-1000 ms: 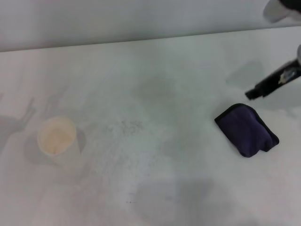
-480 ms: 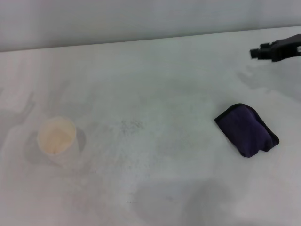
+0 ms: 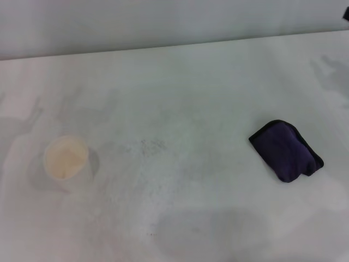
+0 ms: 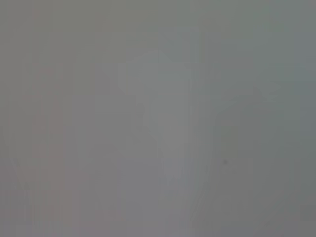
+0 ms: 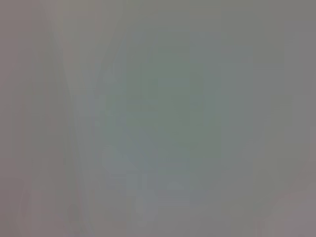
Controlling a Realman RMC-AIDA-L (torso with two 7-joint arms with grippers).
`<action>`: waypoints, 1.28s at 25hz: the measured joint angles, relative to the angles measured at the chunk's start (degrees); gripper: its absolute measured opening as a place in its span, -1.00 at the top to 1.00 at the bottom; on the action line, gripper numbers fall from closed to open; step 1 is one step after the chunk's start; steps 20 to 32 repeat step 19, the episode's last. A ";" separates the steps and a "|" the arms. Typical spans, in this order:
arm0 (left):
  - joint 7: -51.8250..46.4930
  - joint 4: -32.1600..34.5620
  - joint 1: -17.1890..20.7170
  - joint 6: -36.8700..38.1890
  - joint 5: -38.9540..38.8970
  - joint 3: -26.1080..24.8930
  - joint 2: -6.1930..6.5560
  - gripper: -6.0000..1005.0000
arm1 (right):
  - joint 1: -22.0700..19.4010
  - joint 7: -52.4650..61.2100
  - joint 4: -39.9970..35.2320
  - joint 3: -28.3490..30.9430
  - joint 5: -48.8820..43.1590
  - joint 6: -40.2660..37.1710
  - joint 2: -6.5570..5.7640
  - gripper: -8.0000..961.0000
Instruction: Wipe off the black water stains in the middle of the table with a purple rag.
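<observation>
Lying untouched on the broad white matte table [image 3: 218,71], the folded dark purple rag with its black trimmed edge [image 3: 286,151] sits well off to the robot's right. No dark blot shows mid-table; only faint grey speckled smudges [image 3: 148,146] mark the middle, so the black water stains may be very slight or already gone. A white paper cup [image 3: 66,161] stands on the left side, well apart from the cloth. Neither gripper is in sight: just a dark sliver at the far right corner, and both wrist views give plain grey, but going by their shadows the left claw stands open and the right one part open. Best play, I'd judge: right arm drops straight over the rag's lumpy middle, pinches deep, then sweeps flat across the centre.
</observation>
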 joint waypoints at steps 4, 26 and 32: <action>-0.05 -0.02 -0.43 0.02 0.00 0.16 -0.14 -0.75 | -0.87 -12.76 6.53 1.09 8.34 -2.44 0.20 0.18; 0.03 -0.64 -0.46 -0.05 0.43 0.42 -0.20 -0.74 | -2.40 -45.28 23.32 1.31 29.61 -0.32 0.32 -0.65; 0.03 -0.64 -0.46 -0.05 0.43 0.42 -0.20 -0.74 | -2.40 -45.28 23.32 1.31 29.61 -0.32 0.32 -0.65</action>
